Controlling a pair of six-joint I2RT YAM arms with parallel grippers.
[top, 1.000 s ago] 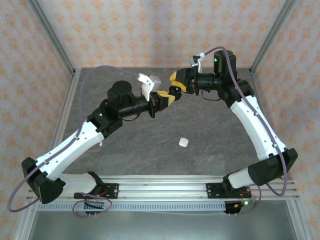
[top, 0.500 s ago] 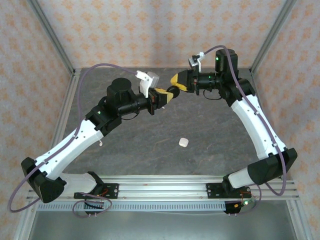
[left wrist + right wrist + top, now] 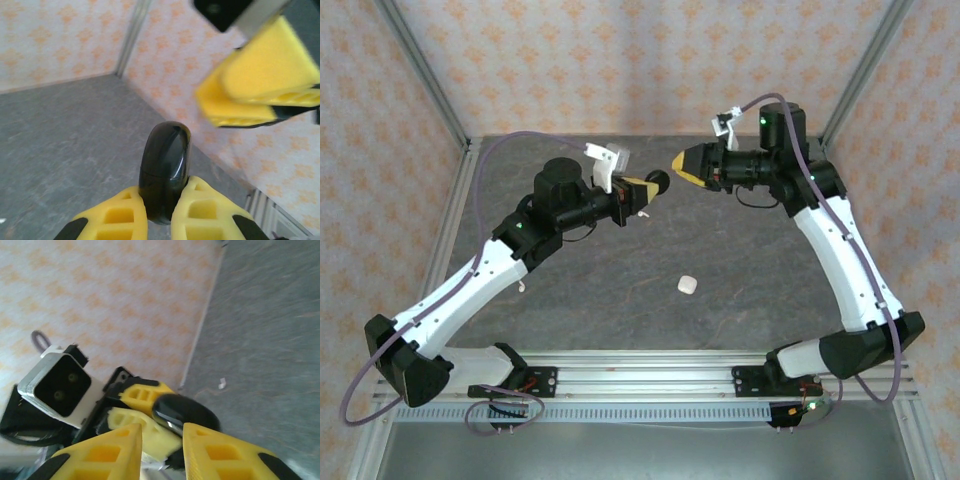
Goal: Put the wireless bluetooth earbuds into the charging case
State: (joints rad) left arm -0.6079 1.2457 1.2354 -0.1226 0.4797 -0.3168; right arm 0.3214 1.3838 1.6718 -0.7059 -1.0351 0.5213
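Two arms face tip to tip above the far part of the grey stone-patterned counter (image 3: 580, 300). The left gripper (image 3: 642, 188) has its jaws clamped on a glossy black rounded charging case (image 3: 165, 167). The case stands on edge, its long axis pointing out toward the right gripper (image 3: 680, 162), which is just apart with jaws slightly parted and empty. A tiny white speck (image 3: 523, 288), perhaps an earbud, lies beside the left forearm.

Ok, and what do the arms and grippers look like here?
The left arm and right arm have white shells, black joints and a purple cable running along each. The left gripper and right gripper have yellow fingers with cut-out windows; a white camera block sits on each wrist.
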